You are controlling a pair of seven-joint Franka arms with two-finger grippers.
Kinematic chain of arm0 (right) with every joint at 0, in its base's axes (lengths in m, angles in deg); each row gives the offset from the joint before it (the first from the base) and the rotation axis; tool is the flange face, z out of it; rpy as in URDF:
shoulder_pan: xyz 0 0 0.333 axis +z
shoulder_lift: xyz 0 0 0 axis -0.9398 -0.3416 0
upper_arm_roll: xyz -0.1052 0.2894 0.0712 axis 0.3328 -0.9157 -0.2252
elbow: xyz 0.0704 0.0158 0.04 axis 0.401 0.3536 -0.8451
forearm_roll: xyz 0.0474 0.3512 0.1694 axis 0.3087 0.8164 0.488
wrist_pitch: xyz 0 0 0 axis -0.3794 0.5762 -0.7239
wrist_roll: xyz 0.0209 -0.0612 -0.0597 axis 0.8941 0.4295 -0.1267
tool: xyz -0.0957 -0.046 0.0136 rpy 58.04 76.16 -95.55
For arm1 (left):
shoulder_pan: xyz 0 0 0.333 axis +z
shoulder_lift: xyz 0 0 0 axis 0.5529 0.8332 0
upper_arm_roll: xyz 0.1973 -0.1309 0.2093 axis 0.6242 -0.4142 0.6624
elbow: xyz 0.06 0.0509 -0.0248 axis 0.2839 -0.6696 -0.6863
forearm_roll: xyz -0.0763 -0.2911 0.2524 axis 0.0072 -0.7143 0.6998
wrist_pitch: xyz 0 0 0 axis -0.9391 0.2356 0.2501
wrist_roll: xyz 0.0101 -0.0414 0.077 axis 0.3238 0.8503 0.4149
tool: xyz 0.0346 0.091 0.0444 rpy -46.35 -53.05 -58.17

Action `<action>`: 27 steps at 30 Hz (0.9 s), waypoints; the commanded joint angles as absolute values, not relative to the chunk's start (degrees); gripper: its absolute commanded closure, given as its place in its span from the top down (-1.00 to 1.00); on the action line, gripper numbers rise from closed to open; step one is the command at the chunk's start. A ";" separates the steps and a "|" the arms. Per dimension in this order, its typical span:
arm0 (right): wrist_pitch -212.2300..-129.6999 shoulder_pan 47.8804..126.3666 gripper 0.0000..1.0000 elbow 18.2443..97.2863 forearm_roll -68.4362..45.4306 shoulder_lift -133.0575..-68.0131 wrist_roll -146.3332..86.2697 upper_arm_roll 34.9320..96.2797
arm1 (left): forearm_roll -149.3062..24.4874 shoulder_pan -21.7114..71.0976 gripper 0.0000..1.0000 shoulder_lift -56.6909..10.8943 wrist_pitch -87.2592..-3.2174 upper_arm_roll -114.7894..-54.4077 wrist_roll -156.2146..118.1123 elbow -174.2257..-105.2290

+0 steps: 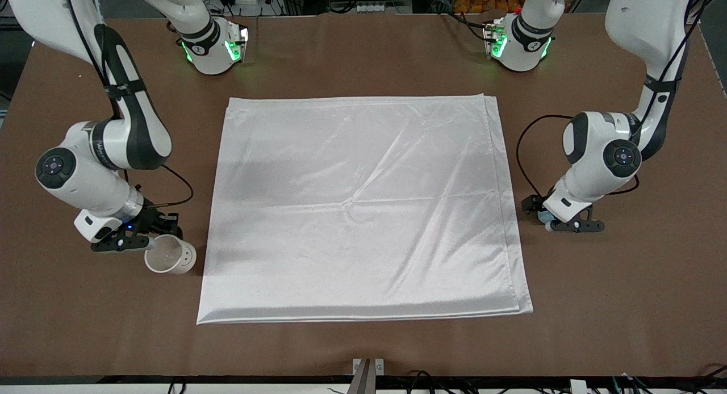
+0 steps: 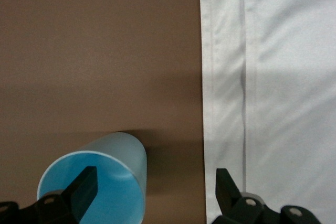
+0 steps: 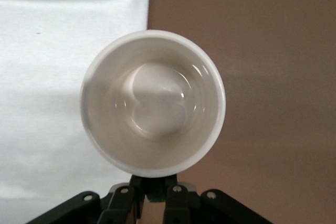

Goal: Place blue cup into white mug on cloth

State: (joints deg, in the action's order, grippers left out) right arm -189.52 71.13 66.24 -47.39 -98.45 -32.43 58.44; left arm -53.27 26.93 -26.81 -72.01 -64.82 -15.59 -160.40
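Note:
The white mug (image 1: 170, 255) is held above the brown table just off the cloth (image 1: 363, 206), by its corner at the right arm's end nearest the front camera. My right gripper (image 1: 149, 243) is shut on the mug's side; the right wrist view looks straight down into the mug (image 3: 152, 103), with the right gripper (image 3: 152, 192) at its rim. The blue cup (image 2: 94, 187) stands off the cloth's (image 2: 273, 77) doubled edge at the left arm's end. My left gripper (image 2: 155, 182) is open low over it, one finger above the cup's inside. The cup (image 1: 544, 216) barely shows under the left gripper (image 1: 559, 223).
The cloth (image 3: 47, 77) covers the middle of the brown table (image 1: 363, 59). Both arm bases stand along the table's edge farthest from the front camera. A black cable (image 1: 525, 155) loops beside the left arm's wrist, and another (image 1: 182, 187) by the right arm's wrist.

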 commanded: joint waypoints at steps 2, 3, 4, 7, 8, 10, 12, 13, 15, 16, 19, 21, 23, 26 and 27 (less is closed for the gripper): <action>-183.58 76.96 -1.00 61.05 -46.59 -96.94 -37.25 58.57 | -53.42 26.89 0.87 -26.46 -72.92 -64.16 -14.53 -160.95; -183.40 78.01 -1.00 60.79 -46.59 -96.85 -38.91 58.57 | -53.42 26.89 0.83 -26.37 -72.92 -64.16 -14.53 -160.95; -183.14 78.72 -1.00 60.61 -46.68 -96.76 -40.67 58.57 | -53.42 26.89 0.78 -26.20 -72.92 -64.16 -14.53 -161.04; -182.61 82.93 -1.00 60.43 -47.11 -96.15 -46.30 58.57 | -53.42 26.89 0.56 -25.93 -72.92 -63.90 -14.53 -161.04; -182.61 84.69 -1.00 60.35 -47.47 -96.14 -47.53 58.66 | -53.33 26.89 0.45 -25.93 -72.92 -63.90 -14.53 -160.95; -182.61 87.76 -1.00 60.26 -47.56 -96.32 -49.55 58.75 | -53.42 26.89 0.25 -25.93 -72.92 -63.90 -14.53 -160.95; -182.78 90.23 -1.00 60.26 -47.47 -96.58 -52.89 58.75 | -53.33 26.80 -0.02 -25.84 -72.92 -63.81 -14.53 -160.95; -182.79 91.20 -1.00 60.26 -47.47 -96.67 -54.12 58.75 | -53.33 26.89 -0.16 -25.76 -72.92 -63.81 -14.53 -160.95; -183.05 93.83 -1.00 59.99 -47.56 -97.28 -55.80 58.75 | -53.33 26.80 -0.45 -25.76 -72.92 -63.81 -14.45 -160.95; -183.05 94.89 -1.00 59.82 -47.56 -97.72 -55.98 58.75 | -53.33 26.80 -0.58 -25.76 -72.92 -63.81 -14.45 -160.87; -183.22 97.44 -1.00 59.20 -47.47 -99.04 -57.73 58.75 | -53.07 26.80 -0.91 -25.84 -72.92 -63.81 -13.83 -160.86; -183.40 98.93 -1.00 58.77 -47.56 -99.83 -60.19 58.75 | -52.10 26.89 -1.00 -25.93 -72.92 -63.81 -13.74 -160.78; -183.49 100.08 -1.00 58.15 -47.56 -100.80 -61.43 58.75 | -50.87 26.89 -1.00 -25.93 -72.92 -63.81 -13.74 -160.69; -183.49 102.54 -1.00 57.01 -47.65 -102.64 -62.48 58.75 | -50.43 26.89 -1.00 -26.19 -72.92 -63.81 -13.74 -160.60; -183.49 103.15 -1.00 56.57 -47.65 -103.17 -62.83 58.84 | -50.34 26.89 -1.00 -26.37 -72.92 -63.81 -13.74 -160.60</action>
